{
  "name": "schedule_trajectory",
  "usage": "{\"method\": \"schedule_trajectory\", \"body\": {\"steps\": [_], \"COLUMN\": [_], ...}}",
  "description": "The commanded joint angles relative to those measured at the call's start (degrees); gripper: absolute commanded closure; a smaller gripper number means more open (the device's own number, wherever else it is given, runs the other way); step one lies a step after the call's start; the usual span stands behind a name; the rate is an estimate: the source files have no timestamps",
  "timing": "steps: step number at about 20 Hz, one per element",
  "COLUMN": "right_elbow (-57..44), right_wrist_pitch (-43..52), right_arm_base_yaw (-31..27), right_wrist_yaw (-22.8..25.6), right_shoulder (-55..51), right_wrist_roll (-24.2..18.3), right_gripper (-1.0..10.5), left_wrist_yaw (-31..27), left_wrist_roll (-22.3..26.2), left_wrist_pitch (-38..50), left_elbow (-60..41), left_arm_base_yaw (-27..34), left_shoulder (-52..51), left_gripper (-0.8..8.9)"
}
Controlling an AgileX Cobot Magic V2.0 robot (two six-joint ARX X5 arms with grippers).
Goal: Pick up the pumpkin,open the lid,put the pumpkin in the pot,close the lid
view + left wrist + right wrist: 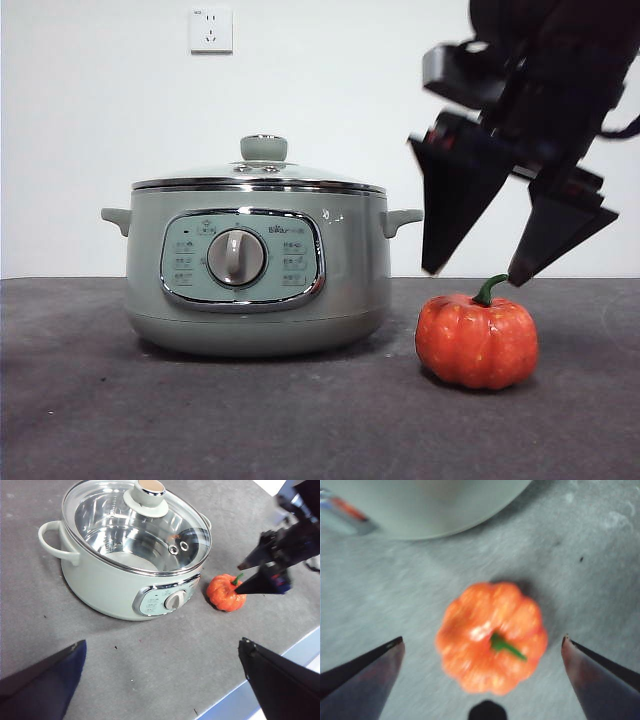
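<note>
Small orange-red ribbed pumpkin with green stem: upright on the grey table, just beside the sage-green pot, apart from it; open surface around. Glass lid seated. Right gripper above the pumpkin, jaws wide. Left gripper well apart, jaws wide.

Setting: robot lab test bench.
Bare grey desk, plain white wall, lone wall socket.
</note>
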Motion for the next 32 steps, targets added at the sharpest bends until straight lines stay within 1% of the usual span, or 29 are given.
{"method": "schedule_trajectory", "body": {"steps": [1,6,9,10,11,13,14,15,19,23,26,29,32], "right_elbow": [-0.02,-0.02,-0.04,-0.04,-0.04,-0.04,-0.04,-0.04,-0.02,-0.02,-0.02,-0.02,-0.02], "right_wrist_pitch": [1.62,3.15,3.32,3.48,3.32,2.56,2.27,2.14,2.08,0.15,-0.9,-1.29,-1.97], "right_arm_base_yaw": [0.83,1.14,1.14,1.14,1.11,1.01,1.01,1.01,1.01,1.01,1.01,1.01,1.01], "right_wrist_yaw": [2.16,2.27,2.27,2.25,2.27,2.23,2.21,2.27,2.25,2.27,2.27,2.4,2.36], "right_shoulder": [2.93,7.69,8.59,8.59,8.59,8.59,8.59,8.59,7.56,-0.31,-9.7,-17.92,-24.57], "right_wrist_roll": [0.57,0.77,0.81,1.09,1.9,2.8,2.89,2.93,4.74,4.9,5.25,5.27,6.14], "right_gripper": [2.2,2.2,2.3,2.9,4.3,7.7,9.2,9.6,9.6,9.6,9.6,9.6,9.6], "left_wrist_yaw": [0.26,0.26,0.24,0.24,0.22,0.22,0.22,0.17,0.09,0.24,0.0,-0.63,-4.74], "left_wrist_roll": [0.35,0.35,0.35,0.35,0.35,0.35,0.35,0.35,0.02,-1.62,-2.51,-2.62,-2.58], "left_wrist_pitch": [0.31,0.31,0.31,0.31,0.31,0.28,0.31,0.31,1.09,5.53,7.85,13.51,17.59], "left_elbow": [0.04,0.04,0.04,0.04,0.04,0.04,0.04,0.04,0.04,0.46,3.15,6.69,11.87], "left_arm_base_yaw": [0.0,0.0,0.0,0.0,0.02,0.0,0.0,0.0,0.0,-0.55,-2.93,-6.32,-11.3], "left_shoulder": [-0.07,-0.07,-0.07,-0.07,-0.07,-0.07,-0.07,-0.07,-0.07,1.88,7.1,14.01,23.32], "left_gripper": [0.23,0.23,0.23,0.23,0.23,0.23,0.24,0.24,0.3,0.3,0.3,0.31,0.31]}}
